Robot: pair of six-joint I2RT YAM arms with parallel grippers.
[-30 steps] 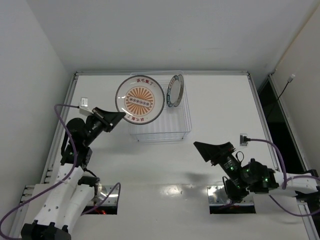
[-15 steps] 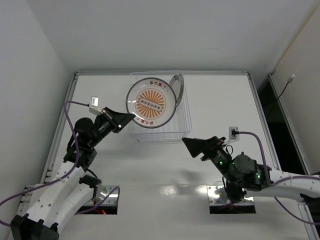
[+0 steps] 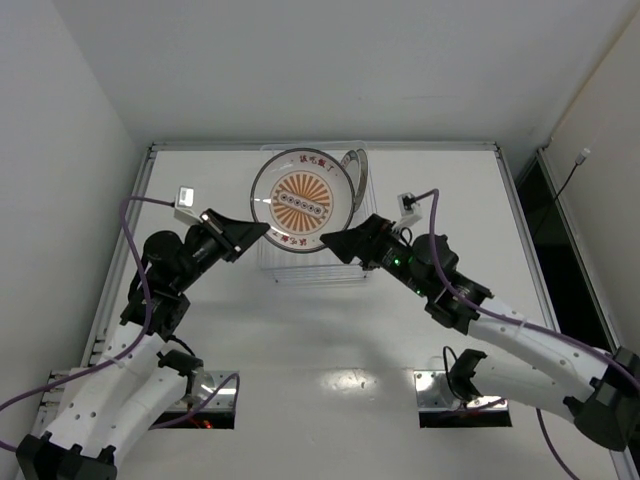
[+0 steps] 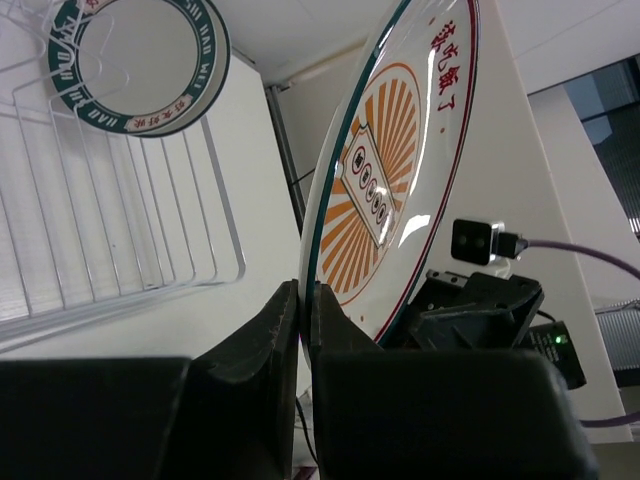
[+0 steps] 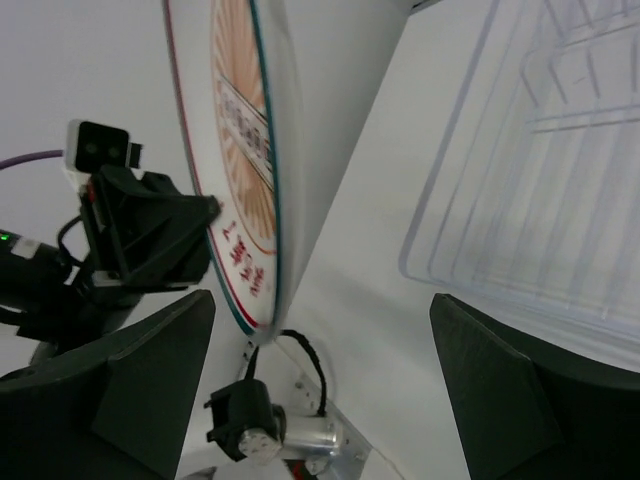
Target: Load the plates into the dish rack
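The left claw [image 3: 262, 230] was pinching the orange plate [image 3: 300, 200] at its lower left rim; in the left wrist view its fingers [image 4: 270, 340] were pressed together on the plate's edge [image 4: 390, 190]. The plate was held at a slant in the air above the rack [image 3: 320, 272], its sunburst face turned toward the top camera.

The right claw [image 3: 328, 240] was spread wide at the plate's lower right rim. In the right wrist view the rim [image 5: 245, 130] lay in the gap between the parted fingers [image 5: 150, 370], and I could not tell whether either finger touched it.

A second plate [image 3: 352, 180], with a dark decorated rim, stood on edge in the far right end of the rack. The rack sat on the white tabletop [image 3: 440, 180] near its far edge.
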